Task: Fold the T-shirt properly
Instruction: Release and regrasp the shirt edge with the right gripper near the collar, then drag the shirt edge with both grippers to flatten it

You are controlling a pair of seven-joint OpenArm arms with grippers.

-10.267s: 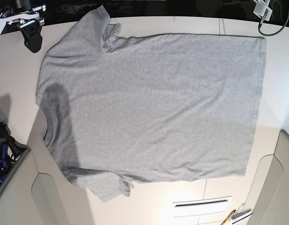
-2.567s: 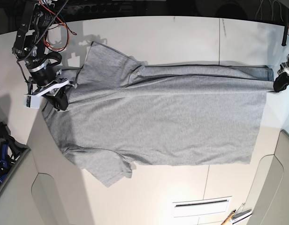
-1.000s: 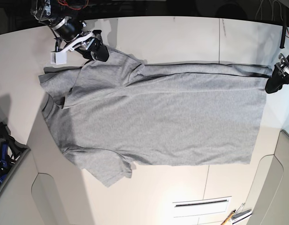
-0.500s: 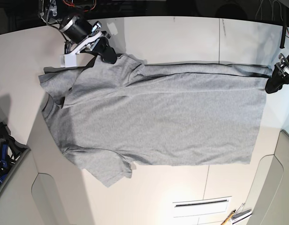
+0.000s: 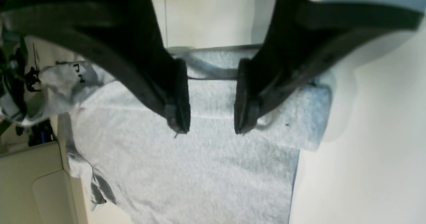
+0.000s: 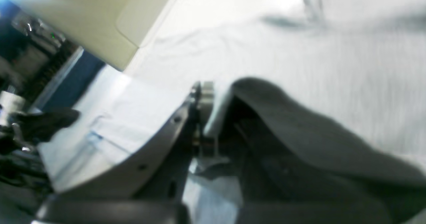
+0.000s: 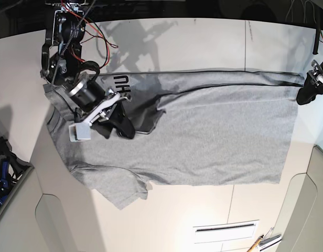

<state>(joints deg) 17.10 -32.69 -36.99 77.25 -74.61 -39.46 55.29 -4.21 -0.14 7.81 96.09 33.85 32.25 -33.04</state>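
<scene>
White table (image 7: 203, 37): one T-shirt (image 7: 219, 136) (grey); right gripper (image 7: 122, 126) pinches it, left gripper (image 5: 211, 117) gapes.

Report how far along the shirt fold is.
Done: the T-shirt's far long edge is turned in along the body. In hand: the right gripper, shut on the sleeve, carries it over the chest, black lettering showing; the left gripper hangs open above the hem corner. Left: the near sleeve and side, then folding lengthwise.
</scene>
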